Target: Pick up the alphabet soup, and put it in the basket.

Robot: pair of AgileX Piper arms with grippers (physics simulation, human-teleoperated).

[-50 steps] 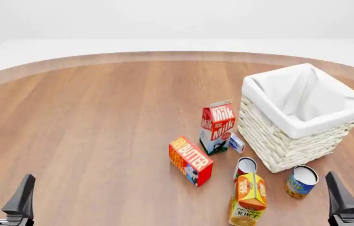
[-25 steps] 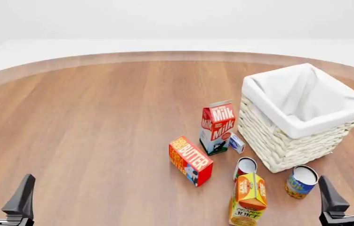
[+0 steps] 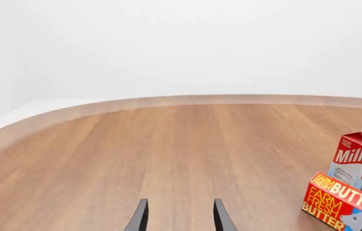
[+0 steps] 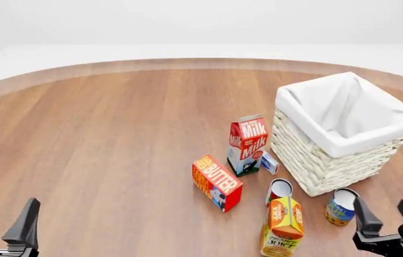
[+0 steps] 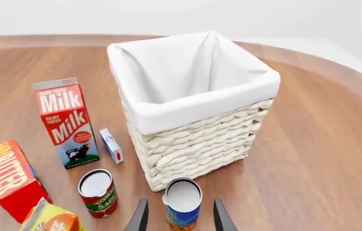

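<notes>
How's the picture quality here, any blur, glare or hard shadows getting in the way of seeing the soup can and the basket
Front view: even, soft light, no glare; the alphabet soup and basket are sharp, with only faint shadows on the table. Right wrist view: equally crisp, the can's top is plain white with no hotspot. Left wrist view: sharp, but neither item clearly shows.

Simulated tabletop: round wooden table (image 4: 116, 134) sitting against blank white backdrop (image 4: 187, 21), groceries standing at 5 o'clock.
</notes>
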